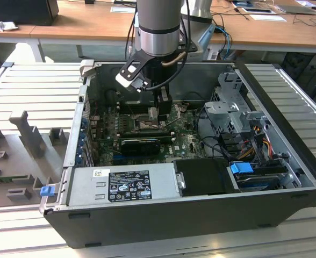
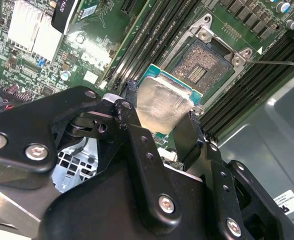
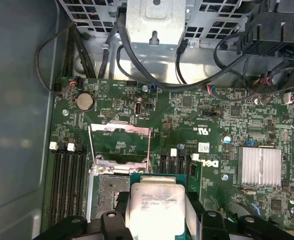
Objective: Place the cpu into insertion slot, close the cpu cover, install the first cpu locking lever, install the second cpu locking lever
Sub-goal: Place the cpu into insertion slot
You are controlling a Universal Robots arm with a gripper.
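Nearest you in the exterior view is the case's black wall, with the power supply just behind it. The case lies open on the slatted desk. The arm reaches down into it. You can see its pincer over the green board, with the pale cpu at its tips.

In the second wrist view, the black pincer sits closest to the lens. It is pinching the cpu by two opposite edges between its fingers, silvery face toward you. The chip is held above the board and is not seated. The slot lies open just beyond it, its dark contact field bare inside the metal rim.

In the first wrist view, you look down past the pincer onto the cpu, which hides one side of the slot. Beyond the slot the cover stands raised, with thin levers at either side. A ribbed heat sink sits well apart on the board.
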